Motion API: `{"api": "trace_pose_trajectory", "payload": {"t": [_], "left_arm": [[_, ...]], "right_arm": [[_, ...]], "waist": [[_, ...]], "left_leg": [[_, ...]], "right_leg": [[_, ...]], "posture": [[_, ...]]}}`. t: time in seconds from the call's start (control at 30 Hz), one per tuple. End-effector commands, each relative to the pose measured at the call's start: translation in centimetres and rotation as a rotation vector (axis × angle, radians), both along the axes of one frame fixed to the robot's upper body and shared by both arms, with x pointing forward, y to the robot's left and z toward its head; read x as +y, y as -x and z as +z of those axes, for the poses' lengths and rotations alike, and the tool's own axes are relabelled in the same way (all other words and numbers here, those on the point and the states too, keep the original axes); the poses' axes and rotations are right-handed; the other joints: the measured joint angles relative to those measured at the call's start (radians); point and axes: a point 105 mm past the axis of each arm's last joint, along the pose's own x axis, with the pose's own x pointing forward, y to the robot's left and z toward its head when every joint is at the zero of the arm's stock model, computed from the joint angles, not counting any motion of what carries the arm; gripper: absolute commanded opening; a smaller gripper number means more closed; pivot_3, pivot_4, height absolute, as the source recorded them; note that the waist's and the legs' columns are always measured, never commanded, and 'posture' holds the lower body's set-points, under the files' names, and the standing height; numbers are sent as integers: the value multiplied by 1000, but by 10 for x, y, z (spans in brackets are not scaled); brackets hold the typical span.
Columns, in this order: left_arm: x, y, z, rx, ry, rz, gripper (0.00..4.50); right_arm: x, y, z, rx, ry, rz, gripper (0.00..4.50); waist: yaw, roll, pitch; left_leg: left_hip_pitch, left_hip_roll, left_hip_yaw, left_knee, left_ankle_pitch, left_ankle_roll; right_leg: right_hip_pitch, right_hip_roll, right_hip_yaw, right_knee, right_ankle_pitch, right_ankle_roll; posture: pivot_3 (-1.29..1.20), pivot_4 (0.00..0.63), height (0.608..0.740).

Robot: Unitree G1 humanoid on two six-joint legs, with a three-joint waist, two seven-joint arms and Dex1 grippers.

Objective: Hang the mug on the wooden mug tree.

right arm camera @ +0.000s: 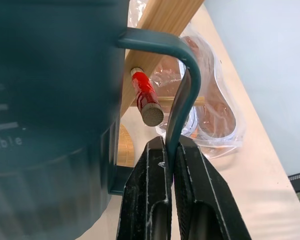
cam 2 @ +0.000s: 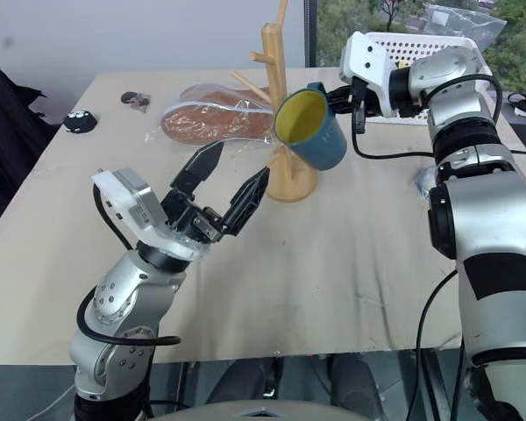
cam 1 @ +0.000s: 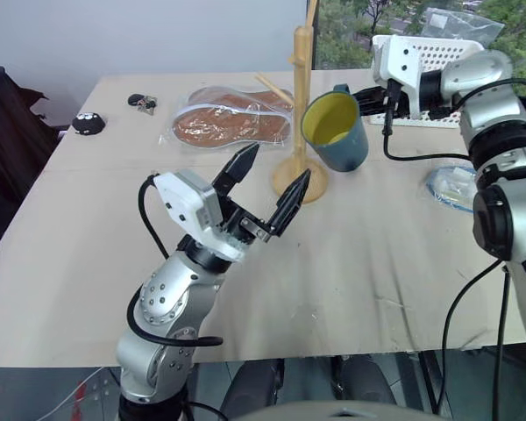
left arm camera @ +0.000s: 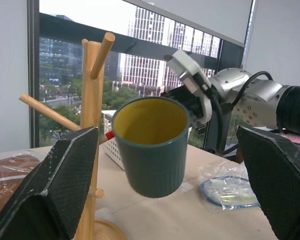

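Nearest me, at about seven o'clock on the table, my left gripper (cam 1: 267, 195) hangs above the bare tabletop (cam 1: 359, 263) with its fingers spread wide and nothing between them. Farther out, toward twelve o'clock, the mug (cam 1: 337, 130) hangs in the air, tipped so its yellow inside faces me, just beside the post of the wooden mug tree (cam 1: 301, 105). At about one o'clock my right gripper (right arm camera: 171, 165) is clamped tight on the outer edge of the mug's loop handle (right arm camera: 182, 75).

I judge the mug to be stiff, light plastic; in a pinch this thin it could swing or slip. The handle is the right hold, since the loop must stay free for a peg.

The right wrist view gives me what the head views cannot: a red-tipped peg (right arm camera: 146, 97) showing inside the loop's opening, not yet through it. The left wrist view shows the mug clear of the table. Beyond, at one o'clock, stands a white basket (cam 1: 438, 54).
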Motion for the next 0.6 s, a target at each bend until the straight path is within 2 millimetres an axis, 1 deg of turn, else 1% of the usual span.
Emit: {"api": "trace_pose_trajectory", "payload": {"t": [0.03, 0.07, 0.1, 0.13, 0.23, 0.27, 0.3, 0.4, 0.47, 0.53, 0.57, 0.6], "left_arm": [[1, 5, 10, -41, 15, -1, 4500], [1, 5, 10, -40, 15, 2, 4500], [2, 5, 10, -40, 15, 4, 4500], [2, 5, 10, -39, 16, 4, 4500], [1, 7, 9, -35, 15, 5, 4500], [1, 7, 8, -34, 15, 5, 4500], [2, 7, 7, -28, 11, 8, 4500], [10, 6, -7, 29, -25, 27, 4500], [19, 3, -26, 110, -71, 45, 4500], [29, -1, -49, 199, -136, 72, 4500], [33, -1, -60, 238, -168, 82, 4500], [38, -1, -72, 288, -191, 93, 4500]], "right_arm": [[4, 1, 22, -55, -21, -4, 580], [4, 1, 23, -56, -19, -5, 816], [4, 0, 24, -62, -23, -13, 1243], [3, -1, 25, -68, -29, -22, 1834], [-8, -4, 28, -77, -27, -69, 3100], [-11, -4, 29, -79, -23, -78, 3798], [-18, -4, 29, -78, -20, -96, 4125], [-48, -3, 29, -62, -37, -158, 4125], [-64, 1, 26, -20, -90, -168, 4125], [-75, 6, 18, 42, -156, -150, 4125], [-79, 8, 10, 75, -179, -139, 4125], [-84, 11, -2, 116, -193, -130, 4125]], "waist": [[0, 0, 0], [0, 0, 0], [0, 0, 0], [0, 0, 0], [0, 0, 0], [0, 0, 0], [0, 0, 0], [3, 0, 0], [3, 0, 0], [2, 0, 0], [1, 1, 0], [-1, 1, 0]], "left_leg": [[0, 0, 0, 0, 0, 0], [0, 0, 0, 0, 0, 0], [0, 0, 0, 0, 0, 0], [0, 0, 0, 0, 0, 0], [0, 0, 0, 0, 0, 0], [0, 0, 0, 0, 0, 0], [0, 0, 0, 0, 0, 0], [0, 0, 0, 0, 0, 0], [0, 0, 0, 0, 0, 0], [0, 0, 0, -1, 0, 0], [0, 0, 0, -1, 0, 0], [1, 0, 1, -1, 0, 0]], "right_leg": [[0, 0, 0, 0, 0, 0], [0, 0, 0, 0, 0, 0], [0, 0, 0, 0, 0, 0], [0, 0, 0, 0, 0, 0], [0, 0, 0, 0, 0, 0], [0, 0, 0, 0, 0, 0], [0, 0, 0, 0, 0, 0], [0, 0, 0, 0, 0, 0], [0, 0, 0, -1, 0, 0], [0, 0, 0, -1, 0, 0], [1, 0, 0, -2, 0, 0], [1, 0, 1, -1, 0, 0]], "posture": [[0, 150, 740], [0, 150, 740], [0, 150, 740], [0, 150, 740], [0, 150, 740], [0, 150, 740], [0, 150, 740], [0, 150, 740], [0, 150, 740], [0, 150, 740], [0, 150, 740], [0, 150, 740]]}}
